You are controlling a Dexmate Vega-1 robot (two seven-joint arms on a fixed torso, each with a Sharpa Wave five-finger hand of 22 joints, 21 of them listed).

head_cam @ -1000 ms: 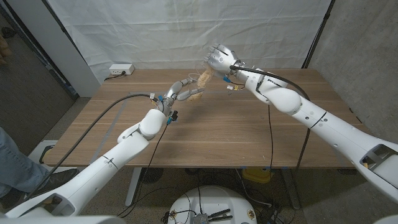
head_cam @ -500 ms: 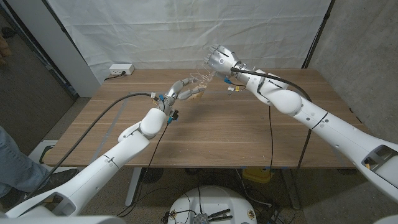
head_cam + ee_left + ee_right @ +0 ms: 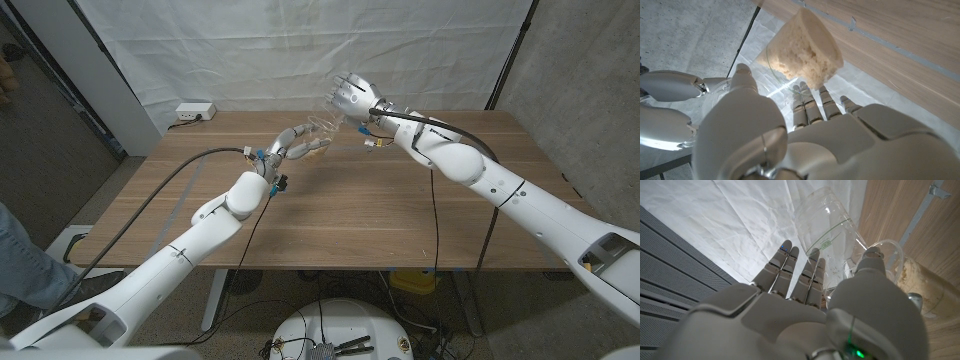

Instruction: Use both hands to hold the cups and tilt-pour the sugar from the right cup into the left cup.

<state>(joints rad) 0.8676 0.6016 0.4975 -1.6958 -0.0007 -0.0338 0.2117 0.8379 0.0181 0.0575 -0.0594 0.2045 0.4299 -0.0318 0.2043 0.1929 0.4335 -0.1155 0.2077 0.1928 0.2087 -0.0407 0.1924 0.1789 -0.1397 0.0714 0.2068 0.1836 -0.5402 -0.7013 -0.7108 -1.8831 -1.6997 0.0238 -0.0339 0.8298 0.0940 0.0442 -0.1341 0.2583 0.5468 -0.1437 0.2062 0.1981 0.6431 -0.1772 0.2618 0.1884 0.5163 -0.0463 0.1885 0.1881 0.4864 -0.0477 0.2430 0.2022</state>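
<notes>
While the right hand (image 3: 350, 96) tips its clear empty cup (image 3: 330, 108), the left hand (image 3: 292, 148) grips the sugar-filled cup (image 3: 316, 147).

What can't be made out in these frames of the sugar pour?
- Head view: both cups are small and clear, and the left robot hand covers the left cup, so its fill level is unreadable.
- Right wrist view: the right robot hand hides part of the right cup's mouth end; leftover sugar there cannot be ruled out.
</notes>
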